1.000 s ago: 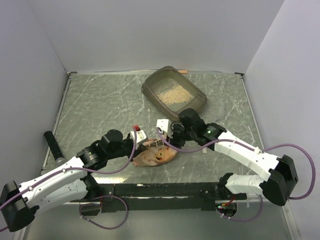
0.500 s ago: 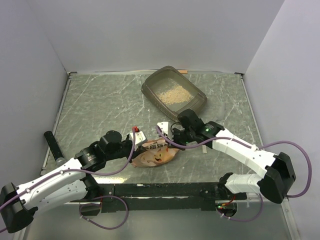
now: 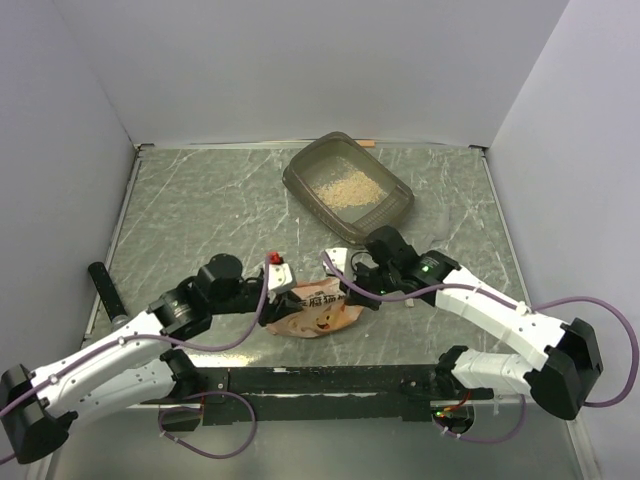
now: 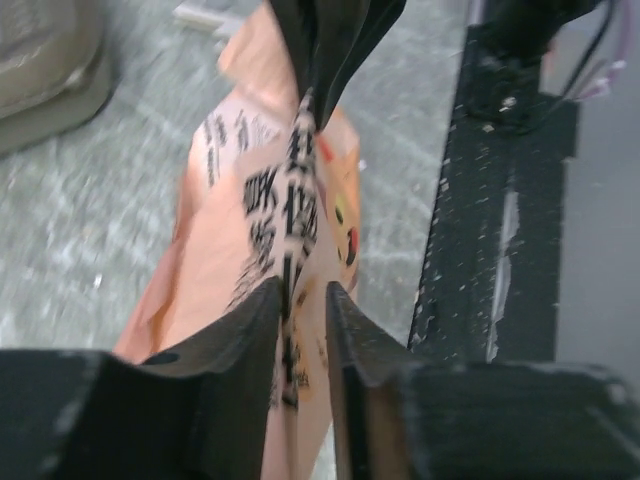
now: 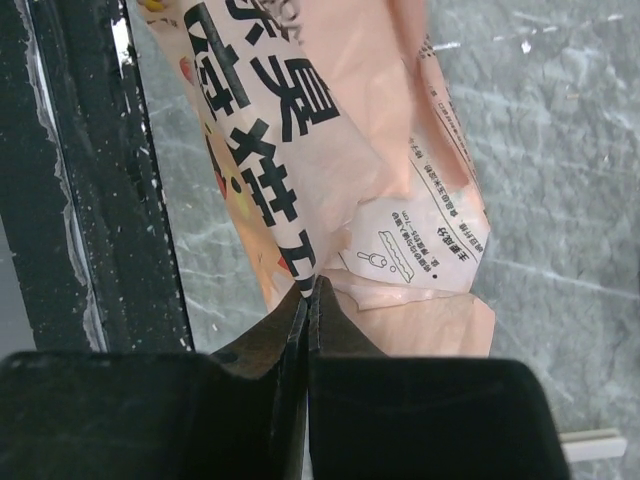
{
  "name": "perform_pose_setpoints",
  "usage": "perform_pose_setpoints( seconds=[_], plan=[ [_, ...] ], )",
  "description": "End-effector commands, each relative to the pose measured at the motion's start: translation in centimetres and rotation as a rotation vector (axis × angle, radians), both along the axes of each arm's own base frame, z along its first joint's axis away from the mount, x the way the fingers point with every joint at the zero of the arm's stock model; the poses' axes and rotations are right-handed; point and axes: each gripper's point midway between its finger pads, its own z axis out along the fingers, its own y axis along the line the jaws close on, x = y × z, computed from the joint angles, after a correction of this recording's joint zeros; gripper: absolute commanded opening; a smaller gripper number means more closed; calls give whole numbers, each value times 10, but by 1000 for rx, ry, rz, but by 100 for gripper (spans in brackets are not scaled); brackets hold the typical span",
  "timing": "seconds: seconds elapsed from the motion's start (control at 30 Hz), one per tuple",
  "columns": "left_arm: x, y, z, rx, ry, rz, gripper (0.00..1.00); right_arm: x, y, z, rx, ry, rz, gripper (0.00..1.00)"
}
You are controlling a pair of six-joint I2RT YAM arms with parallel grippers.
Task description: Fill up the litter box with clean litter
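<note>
The left end effector (image 4: 300, 300) is opening around one end of the orange bag (image 3: 318, 310). The right end effector (image 5: 308, 300) pinches the other end. The bag is near the front edge of the surface (image 3: 200, 210). The litter box (image 3: 395, 207) sits by the back edge with a little litter (image 3: 345, 187) inside.
</note>
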Motion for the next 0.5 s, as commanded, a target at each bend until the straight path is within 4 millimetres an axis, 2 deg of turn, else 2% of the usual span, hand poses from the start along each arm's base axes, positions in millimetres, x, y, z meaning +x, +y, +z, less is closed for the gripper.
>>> perform_pose_setpoints(
  seconds=[0.0,0.23,0.47],
  plan=[
    [-9,-28,34,-75,-21,-166,33,-5,-8,10,19,-16,-50,0],
    [-19,-47,18,-53,45,-247,37,-4,-7,11,35,-28,-65,0],
    [-28,-52,-21,66,95,-249,37,-1,-7,13,39,-43,-70,0]
  ],
)
